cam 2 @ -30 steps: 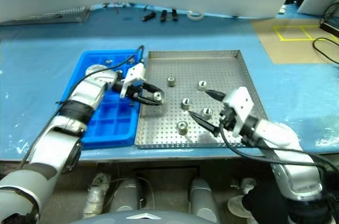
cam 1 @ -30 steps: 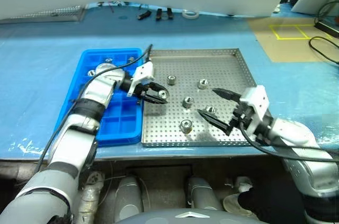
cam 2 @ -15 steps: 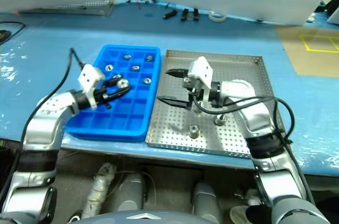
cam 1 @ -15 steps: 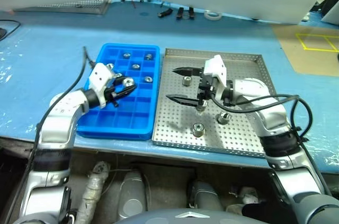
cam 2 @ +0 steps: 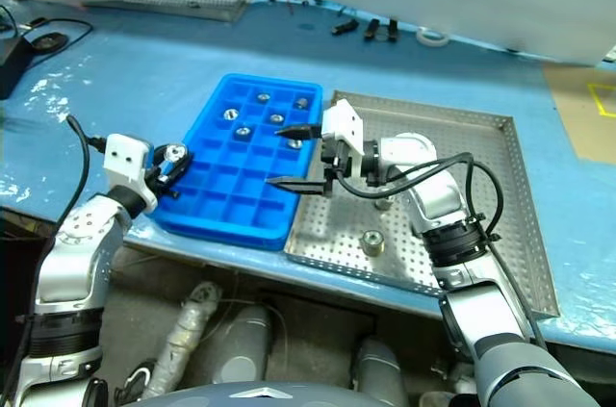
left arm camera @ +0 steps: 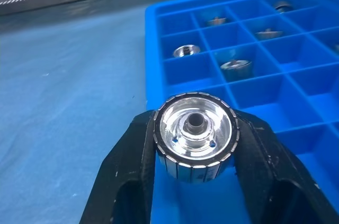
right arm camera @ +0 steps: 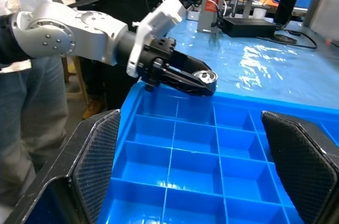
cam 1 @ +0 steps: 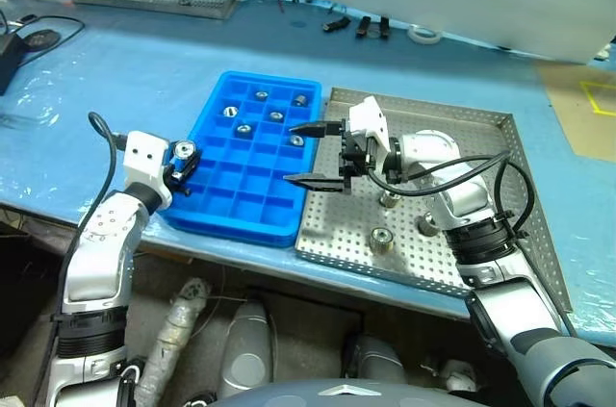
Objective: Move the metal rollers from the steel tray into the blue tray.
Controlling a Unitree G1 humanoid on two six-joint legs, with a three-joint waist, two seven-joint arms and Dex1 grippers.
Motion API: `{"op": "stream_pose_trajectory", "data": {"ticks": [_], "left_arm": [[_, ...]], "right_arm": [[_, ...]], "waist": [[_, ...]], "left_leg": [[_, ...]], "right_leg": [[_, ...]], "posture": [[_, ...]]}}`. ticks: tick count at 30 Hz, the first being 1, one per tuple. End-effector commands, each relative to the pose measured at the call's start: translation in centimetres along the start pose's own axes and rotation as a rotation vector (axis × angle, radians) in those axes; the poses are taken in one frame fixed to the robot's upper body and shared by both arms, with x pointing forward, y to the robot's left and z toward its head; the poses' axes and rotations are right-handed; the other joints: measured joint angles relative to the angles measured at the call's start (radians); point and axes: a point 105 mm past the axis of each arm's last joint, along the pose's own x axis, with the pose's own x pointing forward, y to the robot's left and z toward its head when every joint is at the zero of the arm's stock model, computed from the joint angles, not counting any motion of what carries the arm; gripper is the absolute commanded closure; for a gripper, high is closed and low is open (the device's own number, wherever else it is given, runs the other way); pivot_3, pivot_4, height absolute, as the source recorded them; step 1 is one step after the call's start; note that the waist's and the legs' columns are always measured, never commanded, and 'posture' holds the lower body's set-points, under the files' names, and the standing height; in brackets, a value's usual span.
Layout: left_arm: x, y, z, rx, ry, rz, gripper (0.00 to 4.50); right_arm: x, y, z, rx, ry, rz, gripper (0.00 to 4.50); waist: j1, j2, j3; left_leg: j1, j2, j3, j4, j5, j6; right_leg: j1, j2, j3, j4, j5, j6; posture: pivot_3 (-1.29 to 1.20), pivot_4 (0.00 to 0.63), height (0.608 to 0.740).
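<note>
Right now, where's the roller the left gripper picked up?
The roller sits clamped in the left gripper, at the blue tray's left edge, not over a compartment yet.

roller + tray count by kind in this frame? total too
Metal rollers: 10 visible (6 in the blue tray, 3 in the steel tray, 1 in the left gripper); the right arm may hide more
Trays: 2
Total: 12
</note>
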Motion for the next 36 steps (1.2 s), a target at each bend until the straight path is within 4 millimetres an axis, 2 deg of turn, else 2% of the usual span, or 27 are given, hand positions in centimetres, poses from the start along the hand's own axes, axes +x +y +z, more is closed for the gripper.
{"op": "stream_pose_trajectory", "data": {"ticks": [1, 10, 20, 28, 34, 36], "left_arm": [[1.1, 0.2, 1.2, 0.016, -0.046, 0.032, 2.76], [4.7, -0.8, 1.2, 0.002, -0.026, 0.031, 2.76], [5.2, -1.2, 0.6, -0.018, 0.001, -0.007, 2.76], [5.5, -1.0, 1.3, -0.007, -0.022, 0.008, 0.19], [6.4, -2.8, 2.9, -0.044, -0.07, -0.049, 0.19], [6.7, -5.0, 4.3, -0.06, -0.119, -0.157, 0.19]], "right_arm": [[-0.4, -0.1, 0.9, -0.04, -0.02, -0.02, 0.0], [-1.3, 0.2, 0.7, -0.036, -0.003, -0.079, 0.0], [-2.0, 0.6, 0.6, -0.024, 0.009, -0.121, 0.0], [-2.0, 0.5, 0.7, -0.02, 0.008, -0.144, 0.0], [-2.2, 0.2, 1.0, -0.026, 0.006, -0.171, 0.0], [-2.8, -0.2, 1.1, -0.03, 0.013, -0.208, 0.0]], "waist": [[-0.001, 0.0, 0.0], [-0.006, 0.0, 0.0], [-0.033, 0.0, 0.0], [-0.035, 0.0, 0.0], [-0.037, 0.0, 0.0], [-0.036, 0.0, 0.0]], "left_leg": [[0.0, 0.0, 0.0, 0.001, 0.0, 0.0], [-0.001, 0.0, -0.001, 0.005, 0.003, -0.004], [-0.002, 0.0, -0.001, 0.007, 0.003, -0.005], [-0.001, 0.0, -0.001, 0.007, 0.003, -0.005], [-0.002, 0.0, -0.001, 0.008, 0.003, -0.005], [-0.002, 0.0, -0.001, 0.008, 0.003, -0.005]], "right_leg": [[0.0, 0.0, 0.0, 0.0, 0.0, 0.0], [-0.001, 0.0, 0.001, 0.005, 0.001, 0.001], [-0.002, 0.0, 0.001, 0.007, 0.0, 0.0], [-0.003, 0.0, 0.001, 0.008, 0.0, 0.0], [-0.003, 0.0, 0.002, 0.009, 0.0, 0.0], [-0.003, 0.0, 0.002, 0.009, 0.0, 0.0]], "posture": [[0.36, 0.15, 0.74], [0.29, 0.15, 0.74], [0.25, 0.15, 0.74], [0.24, 0.15, 0.74], [0.2, 0.15, 0.74], [0.16, 0.15, 0.74]]}}
